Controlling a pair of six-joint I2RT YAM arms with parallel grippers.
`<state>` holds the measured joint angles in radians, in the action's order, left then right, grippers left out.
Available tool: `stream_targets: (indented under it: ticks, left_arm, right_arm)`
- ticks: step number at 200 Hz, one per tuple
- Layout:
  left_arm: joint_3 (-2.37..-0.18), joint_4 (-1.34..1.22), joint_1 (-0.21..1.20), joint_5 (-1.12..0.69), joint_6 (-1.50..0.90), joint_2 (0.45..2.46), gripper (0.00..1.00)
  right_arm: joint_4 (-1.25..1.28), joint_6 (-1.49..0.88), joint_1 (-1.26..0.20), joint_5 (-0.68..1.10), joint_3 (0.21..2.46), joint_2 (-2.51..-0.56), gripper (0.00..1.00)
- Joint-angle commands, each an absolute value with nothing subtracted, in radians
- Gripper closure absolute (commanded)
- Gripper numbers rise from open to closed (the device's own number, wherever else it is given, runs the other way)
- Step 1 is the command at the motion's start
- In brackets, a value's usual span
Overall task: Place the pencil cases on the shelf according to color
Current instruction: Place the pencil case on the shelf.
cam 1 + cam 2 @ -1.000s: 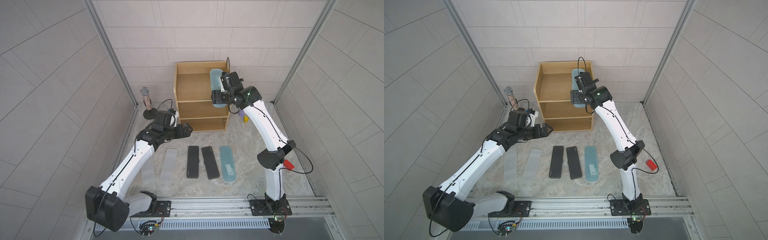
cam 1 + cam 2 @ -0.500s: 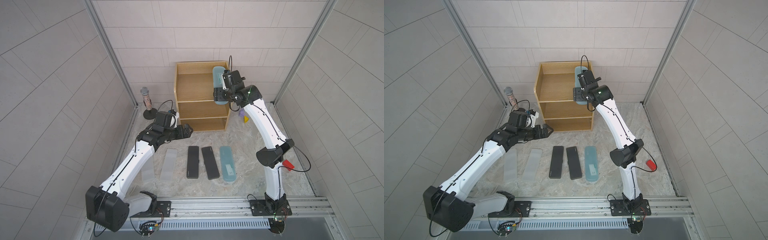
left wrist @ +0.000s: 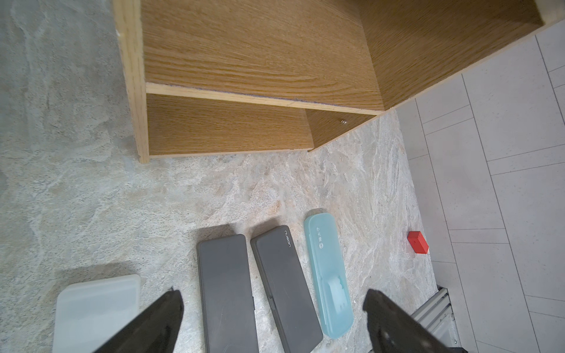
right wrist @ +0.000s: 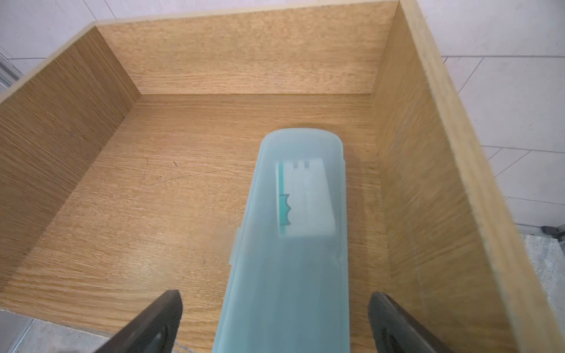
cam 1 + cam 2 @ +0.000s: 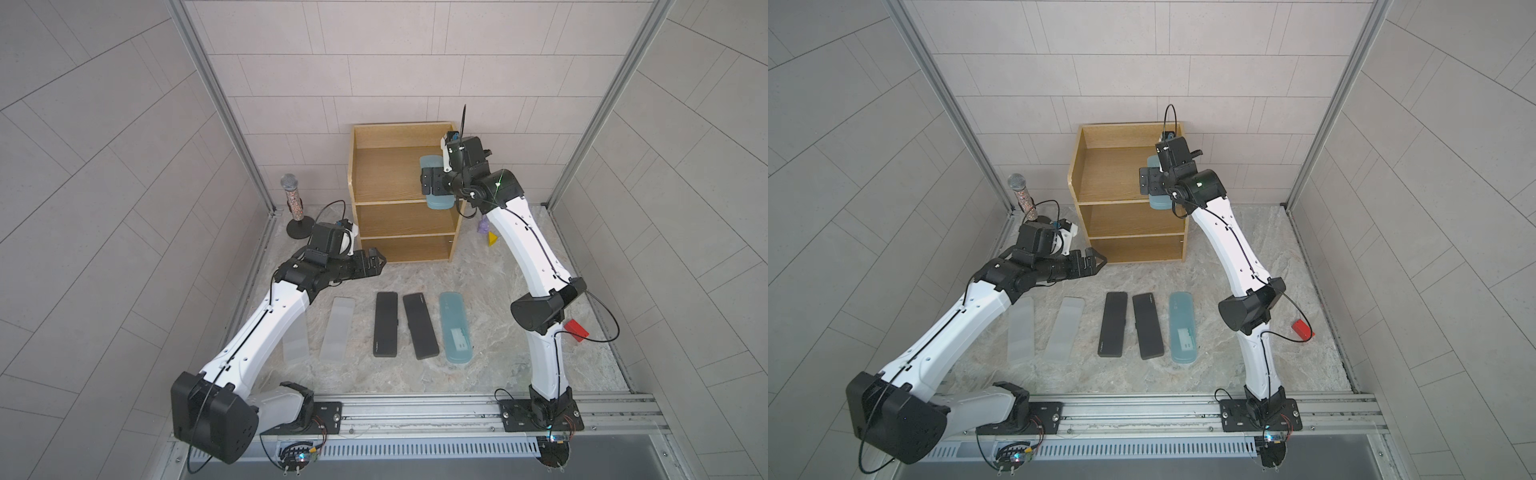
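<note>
On the top tier of the shelf, close beside its right side wall, one light-blue pencil case is lying. The right jaws are standing wide open on either side of it, gripping nothing and, as far as the wrist view is showing, not touching it. The left jaws are hanging equally wide and empty just in front of the shelf's lower left corner.

The main risk is sitting at the shelf's front edge. The case's near end is sticking out past that edge in both top views, so a jaw brushing it as the arm backs away would likely be dragging it forward and tipping it off the tier. The right side wall is also leaving little room for the jaw on that side, so a knock there could be skewing the case.

The case's long axis is running front to back on the shelf, its rounded far end pointing at the back wall. Five more are waiting on the worktop in front of the shelf, all lengthwise toward it: another blue case, two black cases and two frosted cases.
</note>
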<state>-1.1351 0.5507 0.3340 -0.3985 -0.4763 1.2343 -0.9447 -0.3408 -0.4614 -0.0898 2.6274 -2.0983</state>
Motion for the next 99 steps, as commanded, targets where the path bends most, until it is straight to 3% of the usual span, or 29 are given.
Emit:
stream_targets:
  ticks: [1,35,69,99]
  left_arm:
    - [-1.124,0.551,0.322,-0.366,-0.449,1.203,0.0]
    - [-1.068,0.557,0.323,-0.282,-0.487,1.166,0.0]
    - [-1.011,0.593,0.374,-0.251,-0.55,1.138,0.0]
    - [-0.917,0.608,0.387,-0.189,-0.569,1.049,0.0]
  right_arm:
    - [-0.891,-0.3,-0.452,-0.102,2.646,-1.998,0.0]
    - [-0.971,-0.287,-0.493,-0.121,2.476,-1.823,0.0]
    - [-0.878,-0.337,-0.604,-0.22,1.874,-1.453,0.0]
    - [-0.766,-0.519,-0.681,-0.266,1.352,-1.121,0.0]
